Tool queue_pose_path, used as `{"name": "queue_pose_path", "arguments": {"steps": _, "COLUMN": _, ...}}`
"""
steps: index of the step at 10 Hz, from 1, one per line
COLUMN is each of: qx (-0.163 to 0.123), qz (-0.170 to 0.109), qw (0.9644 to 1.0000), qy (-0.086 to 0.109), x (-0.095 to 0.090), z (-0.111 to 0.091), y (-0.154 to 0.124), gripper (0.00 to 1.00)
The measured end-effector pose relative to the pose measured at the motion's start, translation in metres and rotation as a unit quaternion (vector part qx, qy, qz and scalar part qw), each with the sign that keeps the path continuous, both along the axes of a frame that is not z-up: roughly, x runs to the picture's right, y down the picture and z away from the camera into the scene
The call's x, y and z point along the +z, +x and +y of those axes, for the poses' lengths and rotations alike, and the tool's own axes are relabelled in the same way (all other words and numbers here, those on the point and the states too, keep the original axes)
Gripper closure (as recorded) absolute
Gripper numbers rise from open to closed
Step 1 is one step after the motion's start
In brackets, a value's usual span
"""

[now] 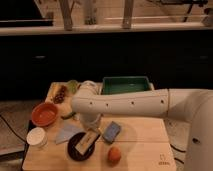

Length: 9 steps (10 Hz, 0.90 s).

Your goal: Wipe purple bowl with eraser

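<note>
Low and left of centre, we see the small, nearly black purple bowl [74, 151] on the wooden counter [145, 145], with the tan-topped, dark-edged rectangular eraser [86, 142] over it. Right above the eraser sits the hand [93, 131]; whether it is spread or pinching we cannot tell

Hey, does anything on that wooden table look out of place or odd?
Only the tan felt-topped rectangular eraser: it is over the small near-black purple bowl instead of on the table. The gripper hangs just above it. Nothing looks spilled or broken.
</note>
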State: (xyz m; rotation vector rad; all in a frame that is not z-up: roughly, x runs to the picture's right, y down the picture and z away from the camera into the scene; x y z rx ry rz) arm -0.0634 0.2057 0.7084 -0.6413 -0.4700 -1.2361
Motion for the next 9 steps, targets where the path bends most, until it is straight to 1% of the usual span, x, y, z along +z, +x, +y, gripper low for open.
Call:
{"name": "queue_pose_path", "arguments": {"steps": 2, "qx": 0.001, "qz": 0.000, "qw": 1.0000, "qy": 0.001, "x": 0.009, "z": -0.008, "y": -0.004, "gripper": 0.94}}
{"name": "queue_pose_path", "arguments": {"steps": 5, "qx": -0.013, "qz": -0.006, "qw": 0.9999, "qy": -0.004, "x": 0.021, "z": -0.015, "y": -0.019, "gripper": 0.94}}
{"name": "queue_pose_path", "arguments": {"steps": 8, "qx": -0.035, "qz": -0.025, "qw": 0.9990, "qy": -0.012, "x": 0.026, "z": -0.013, "y": -0.044, "gripper": 0.94}}
{"name": "queue_pose_path", "arguments": {"steps": 9, "qx": -0.044, "qz": -0.033, "qw": 0.9984, "qy": -0.017, "x": 0.026, "z": -0.009, "y": -0.051, "gripper": 0.94}}
